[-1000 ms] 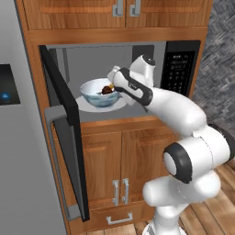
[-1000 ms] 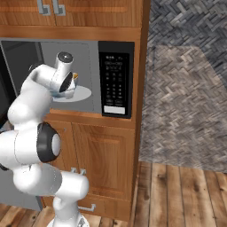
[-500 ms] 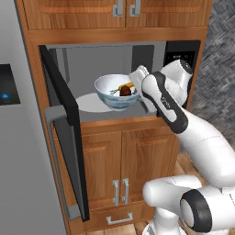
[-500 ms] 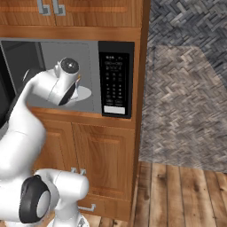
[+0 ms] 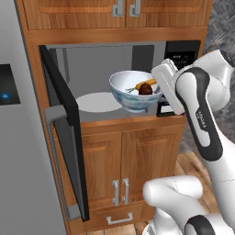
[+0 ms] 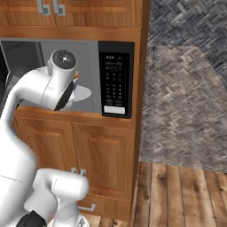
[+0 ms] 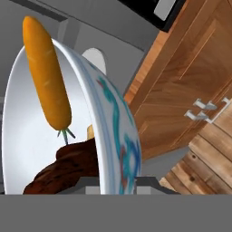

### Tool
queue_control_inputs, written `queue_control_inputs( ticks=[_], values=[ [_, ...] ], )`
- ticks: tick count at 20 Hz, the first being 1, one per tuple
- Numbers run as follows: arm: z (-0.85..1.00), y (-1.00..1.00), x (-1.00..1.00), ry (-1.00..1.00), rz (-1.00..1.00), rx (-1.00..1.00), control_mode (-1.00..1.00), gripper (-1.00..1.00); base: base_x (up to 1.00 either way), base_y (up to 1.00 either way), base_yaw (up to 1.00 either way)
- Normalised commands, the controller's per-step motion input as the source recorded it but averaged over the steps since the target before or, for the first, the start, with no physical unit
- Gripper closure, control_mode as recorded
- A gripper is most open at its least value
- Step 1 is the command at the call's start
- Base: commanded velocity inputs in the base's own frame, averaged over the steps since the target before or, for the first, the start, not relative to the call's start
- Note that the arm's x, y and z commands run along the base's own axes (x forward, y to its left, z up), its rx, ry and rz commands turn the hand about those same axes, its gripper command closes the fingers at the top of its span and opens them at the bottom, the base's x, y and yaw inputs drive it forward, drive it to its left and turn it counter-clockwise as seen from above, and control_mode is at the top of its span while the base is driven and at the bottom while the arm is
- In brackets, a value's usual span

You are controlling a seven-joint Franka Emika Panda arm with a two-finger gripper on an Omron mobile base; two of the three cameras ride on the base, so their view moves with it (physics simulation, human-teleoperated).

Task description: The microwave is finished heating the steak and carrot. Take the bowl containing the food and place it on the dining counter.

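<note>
The white bowl (image 5: 131,95) with a blue pattern hangs just in front of the open microwave (image 5: 98,64), by the right side of its opening. My gripper (image 5: 159,91) is shut on the bowl's right rim. The orange carrot (image 5: 148,83) and the dark brown steak (image 5: 146,90) lie inside it. In the hand view the bowl's rim (image 7: 114,129) runs between my gripper (image 7: 117,182) jaws, with the carrot (image 7: 46,77) and steak (image 7: 68,165) on its inner side. The dining counter is out of view.
The microwave door (image 5: 63,133) stands swung open to the left, and the flat white plate (image 5: 97,102) lies inside. The grey fridge (image 5: 20,151) is at the far left. The keypad panel (image 6: 115,84) is right of the cavity. Wooden cabinet doors (image 5: 114,165) are below, over wood flooring (image 6: 186,195).
The arm has drawn the bowl off the plate and out of the microwave, toward the right and nearer the cameras. The grip on the rim is unchanged.
</note>
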Motion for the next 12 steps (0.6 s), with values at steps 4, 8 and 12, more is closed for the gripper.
queue_control_inputs(
  ticks=[4, 8, 12],
  values=[
    [-0.01, -0.06, -0.35, 0.0, 0.0, -0.01, -1.0, 1.0, 0.0, 0.0, 0.0],
    [0.0, 0.0, 0.0, 0.0, 0.0, 0.0, -1.0, 1.0, 0.0, 0.0, 0.0],
    [0.0, 0.0, 0.0, 0.0, 0.0, 0.0, -1.0, 1.0, 0.0, 0.0, 0.0]
  ],
)
